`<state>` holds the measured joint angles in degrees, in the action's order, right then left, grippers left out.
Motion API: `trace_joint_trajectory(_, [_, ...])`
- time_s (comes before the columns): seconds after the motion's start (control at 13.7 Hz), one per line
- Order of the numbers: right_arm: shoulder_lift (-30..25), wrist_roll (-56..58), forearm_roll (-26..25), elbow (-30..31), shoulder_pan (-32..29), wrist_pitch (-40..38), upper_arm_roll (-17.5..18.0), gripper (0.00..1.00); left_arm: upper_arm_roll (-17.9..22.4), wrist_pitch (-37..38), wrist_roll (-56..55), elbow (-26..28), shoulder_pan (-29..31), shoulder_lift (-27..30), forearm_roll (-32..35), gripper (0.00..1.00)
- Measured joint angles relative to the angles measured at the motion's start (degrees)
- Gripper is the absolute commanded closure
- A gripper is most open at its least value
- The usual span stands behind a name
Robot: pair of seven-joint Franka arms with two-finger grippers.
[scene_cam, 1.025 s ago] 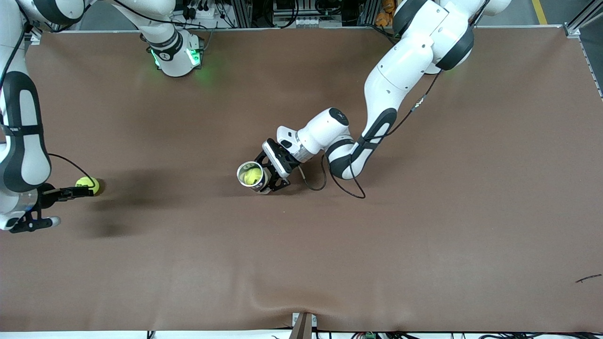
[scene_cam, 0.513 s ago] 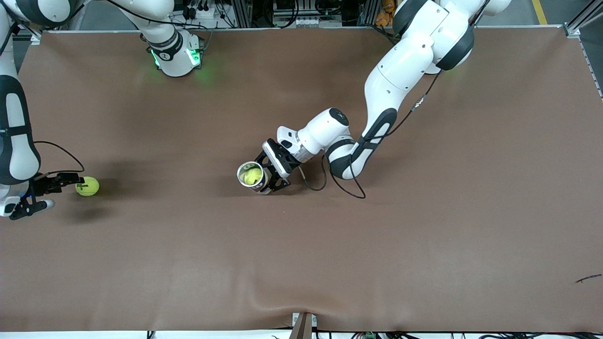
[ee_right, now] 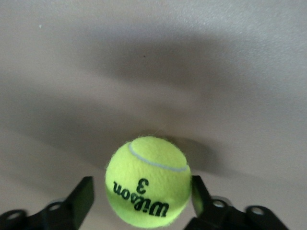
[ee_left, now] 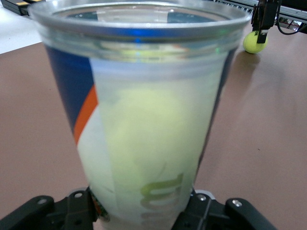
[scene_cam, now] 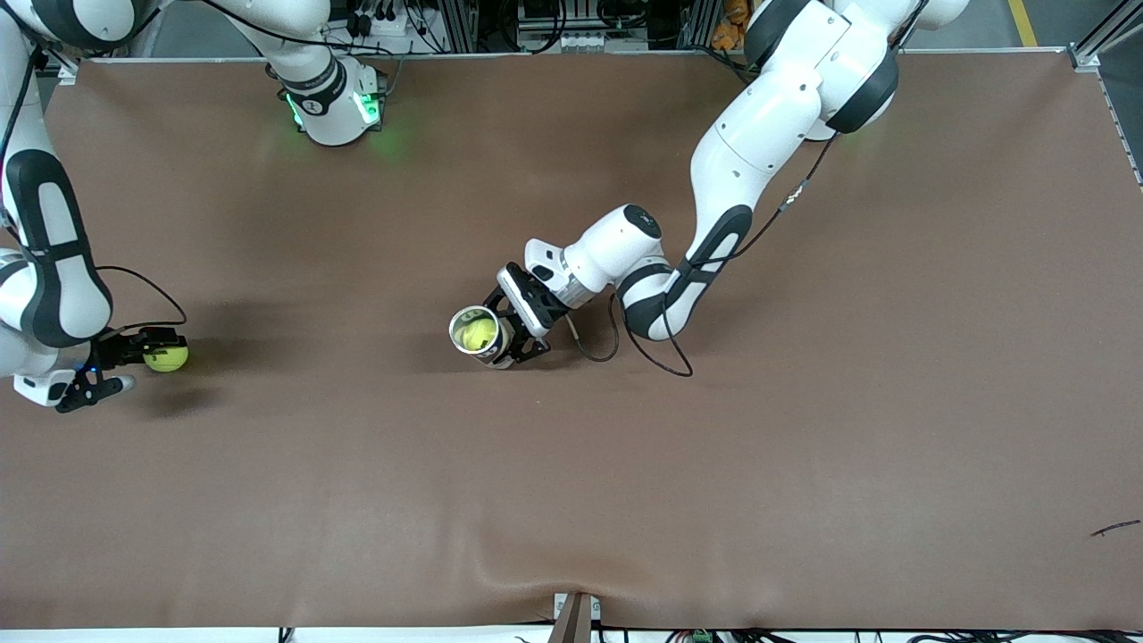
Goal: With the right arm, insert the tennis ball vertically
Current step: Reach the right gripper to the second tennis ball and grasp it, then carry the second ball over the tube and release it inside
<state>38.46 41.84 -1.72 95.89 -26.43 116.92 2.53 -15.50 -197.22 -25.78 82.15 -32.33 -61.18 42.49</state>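
- Tennis ball (ee_right: 147, 182) at the start of its trip: it sits on the brown table (scene_cam: 804, 446) at the right arm's end, at about nine o'clock from the can (scene_cam: 478, 335) in the front view, and well apart from it.
- Right gripper (ee_right: 140, 188) is down at table level with a finger on either side of the ball. One finger touches the felt and a sliver of gap shows at the other, so the pincer reads as wide, not clamped.
- The ball has not left the table, so by the look of it the pick-up is only being set up.
- Mid-table, the can stands upright with its mouth up and a second ball (scene_cam: 476, 334) already inside.
- Left gripper (scene_cam: 505, 338) is pinched tight on the can's wall from about two o'clock and waits there, holding it steady.
- Left to do, judging from this: close on the ball, lift it, carry it over the can's mouth, lower it straight down and let go.
- Room above the ball already in the can looks limited.
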Motion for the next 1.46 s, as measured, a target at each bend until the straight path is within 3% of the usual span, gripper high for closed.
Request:
trace_joint_trajectory(0.15, [-0.27, 0.00, 0.01, 0.12, 0.00, 0.10, -0.01, 0.90, 0.00, 0.00, 0.00, 0.00, 0.00, 0.00, 0.00, 0.38])
trace_joint_trajectory(0.22, [-0.24, 0.00, 0.01, 0.16, 0.03, 0.10, 0.04, 1.00, 0.00, 0.00, 0.00, 0.00, 0.00, 0.00, 0.00, 0.38])
trace_joint_trajectory(0.44, [-0.33, -0.01, 2.13, -1.28, 0.29, -3.59, 0.46, 1.00, 0.00, -0.02, 0.00, 0.00, 0.01, 0.00, 0.00, 0.38])
trace_joint_trajectory(0.73, [-1.42, -5.12, 5.01, -12.57, 4.49, -17.58, 0.87, 1.00, 0.00, -0.02, 0.00, -0.02, 0.01, 0.00, 0.00, 0.38])
trace_joint_trajectory(0.88, [-2.92, -15.27, 6.96, -16.34, 7.67, -23.80, 1.64, 1.00, 0.00, -0.02, 0.01, -0.02, -0.02, 0.00, 0.00, 0.37])
trace_joint_trajectory(1.03, [-4.85, -27.63, 13.06, -17.67, 10.24, -27.62, 2.62, 1.00, 0.00, -0.02, 0.01, -0.02, -0.02, 0.00, 0.00, 0.37])
trace_joint_trajectory(1.46, [-8.73, -64.51, 19.15, -19.39, 24.15, -28.80, 4.96, 1.00, 0.08, -0.58, 0.37, 0.03, 0.18, 0.00, 3.45, 0.37])
